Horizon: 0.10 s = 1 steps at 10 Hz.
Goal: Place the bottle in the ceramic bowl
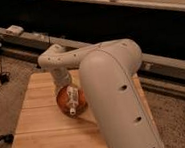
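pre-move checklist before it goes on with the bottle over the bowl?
1. Bottle over the ceramic bowl: ok, it overlaps the bowl's inside.
2. Bottle resting on the bowl floor: cannot tell, contact is not visible.
3. Gripper located: ok, it reaches down from the arm right above the bowl, at the bottle's upper end.
4. Gripper released from the bottle: ok, it is open.
5. Bowl fully on the wooden table, away from its edges: ok.
6. Retreat path on the bowl's right side: cannot tell, the arm hides that part of the table.
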{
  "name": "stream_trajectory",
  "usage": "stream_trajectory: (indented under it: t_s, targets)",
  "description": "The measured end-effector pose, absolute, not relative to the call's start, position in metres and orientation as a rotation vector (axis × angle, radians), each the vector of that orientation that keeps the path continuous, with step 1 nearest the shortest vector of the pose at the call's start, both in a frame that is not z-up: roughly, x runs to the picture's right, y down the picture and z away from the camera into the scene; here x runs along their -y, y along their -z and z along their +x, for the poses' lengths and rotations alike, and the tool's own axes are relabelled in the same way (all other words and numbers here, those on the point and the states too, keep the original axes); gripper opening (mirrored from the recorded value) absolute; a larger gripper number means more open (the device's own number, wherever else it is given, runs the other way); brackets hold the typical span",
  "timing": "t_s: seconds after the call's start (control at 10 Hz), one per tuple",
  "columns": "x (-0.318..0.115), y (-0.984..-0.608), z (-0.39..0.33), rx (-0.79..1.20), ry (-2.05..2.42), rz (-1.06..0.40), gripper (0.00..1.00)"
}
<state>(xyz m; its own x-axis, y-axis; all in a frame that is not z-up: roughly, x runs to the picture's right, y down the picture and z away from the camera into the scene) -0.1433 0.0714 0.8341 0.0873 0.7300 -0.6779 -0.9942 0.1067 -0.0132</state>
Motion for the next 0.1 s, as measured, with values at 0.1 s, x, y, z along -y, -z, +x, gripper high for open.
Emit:
stream_trajectory:
  t_s: [0.1]
  targets:
    - [-0.0715,-0.834,-0.1436,-0.595,-1.385,-0.553,0.8]
